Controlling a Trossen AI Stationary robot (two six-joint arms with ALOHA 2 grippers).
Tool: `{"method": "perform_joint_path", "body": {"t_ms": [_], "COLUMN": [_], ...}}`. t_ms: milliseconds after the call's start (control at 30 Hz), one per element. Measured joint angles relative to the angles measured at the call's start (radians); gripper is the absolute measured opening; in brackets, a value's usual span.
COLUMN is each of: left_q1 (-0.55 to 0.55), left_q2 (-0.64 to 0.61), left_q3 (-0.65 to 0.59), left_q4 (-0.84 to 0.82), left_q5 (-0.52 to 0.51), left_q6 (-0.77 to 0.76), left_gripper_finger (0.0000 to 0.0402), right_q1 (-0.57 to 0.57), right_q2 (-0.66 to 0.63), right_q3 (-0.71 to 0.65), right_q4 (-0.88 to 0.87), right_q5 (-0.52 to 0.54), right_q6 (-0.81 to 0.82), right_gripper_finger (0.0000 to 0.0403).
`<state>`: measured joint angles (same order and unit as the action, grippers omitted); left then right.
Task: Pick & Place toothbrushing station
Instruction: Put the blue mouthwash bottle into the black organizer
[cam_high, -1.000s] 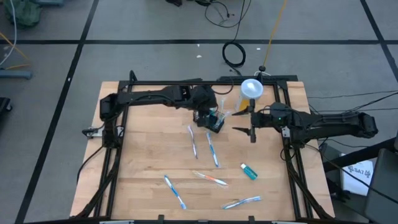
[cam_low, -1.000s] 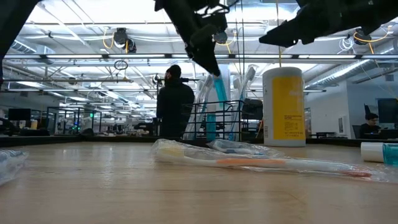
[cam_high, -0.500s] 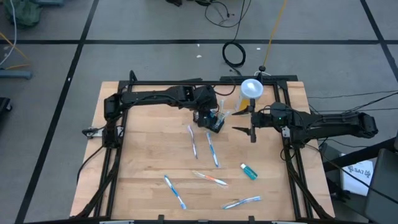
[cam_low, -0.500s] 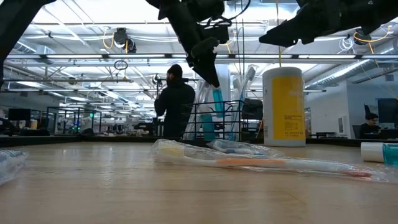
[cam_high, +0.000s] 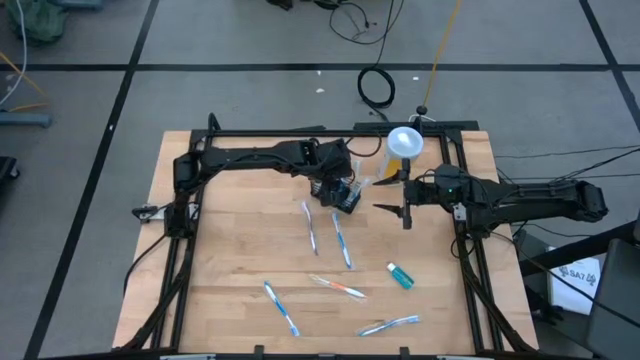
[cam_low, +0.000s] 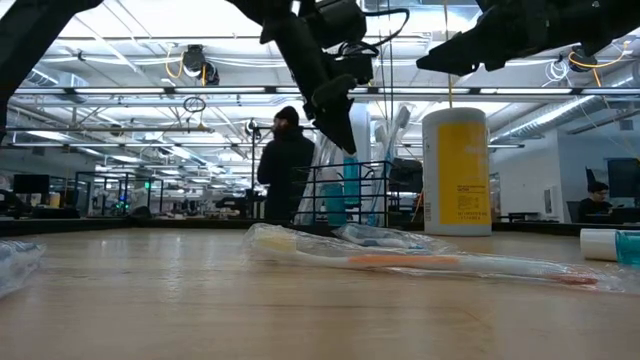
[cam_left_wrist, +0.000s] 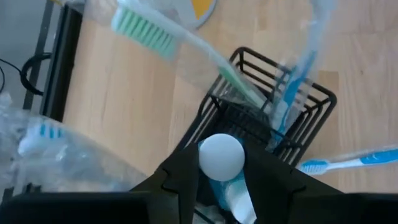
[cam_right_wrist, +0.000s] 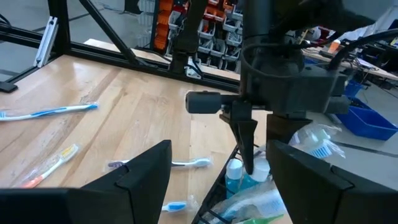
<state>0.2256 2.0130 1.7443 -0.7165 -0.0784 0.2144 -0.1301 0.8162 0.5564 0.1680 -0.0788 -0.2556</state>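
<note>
Left gripper (cam_low: 340, 125) now a bit lower in the low view than a second ago. Fingers a little wider apart than before, on each side of a white-capped tube (cam_left_wrist: 221, 155) standing in the toothbrushing station (cam_high: 347, 195); cannot tell if still squeezing it or letting go. Right gripper (cam_high: 390, 209) in the same spot as before, hanging above the tabletop (cam_high: 240, 260) just right of the basket, fingers spread wide, holding nothing.

Black wire basket at the back middle of the tabletop, right under the left gripper. Inside it: the blue tube, a green toothbrush (cam_left_wrist: 186, 46) and a blue toothbrush (cam_left_wrist: 292, 93), both in clear wrap. Tall yellow cup with white lid (cam_high: 404, 143) just beside it, toward the back right.

Light wood tabletop with a black frame around it. Wrapped toothbrushes scattered across it: two (cam_high: 327, 232) near the basket, three more (cam_high: 340, 288) toward the front. Small teal tube (cam_high: 401, 275) lying near the right side.

Big room behind, with bright ceiling lights and shelves. A person in dark clothes (cam_low: 284, 165) standing far back, a bit more to the right than a second ago. Grey floor with black lines and a coiled cable (cam_high: 377, 88) beyond the table.
</note>
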Motion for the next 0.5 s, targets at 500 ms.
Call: {"method": "perform_joint_path", "body": {"t_ms": [500], "left_q1": [0.002], "left_q2": [0.012], "left_q3": [0.000], "left_q4": [0.001], "left_q5": [0.002], "left_q6": [0.017], "left_gripper_finger": [0.0128], "right_q1": [0.000], "right_q2": [0.000], "right_q3": [0.000], "right_q4": [0.000], "right_q5": [0.000], "right_q6": [0.000], "right_gripper_finger": [0.0256]}}
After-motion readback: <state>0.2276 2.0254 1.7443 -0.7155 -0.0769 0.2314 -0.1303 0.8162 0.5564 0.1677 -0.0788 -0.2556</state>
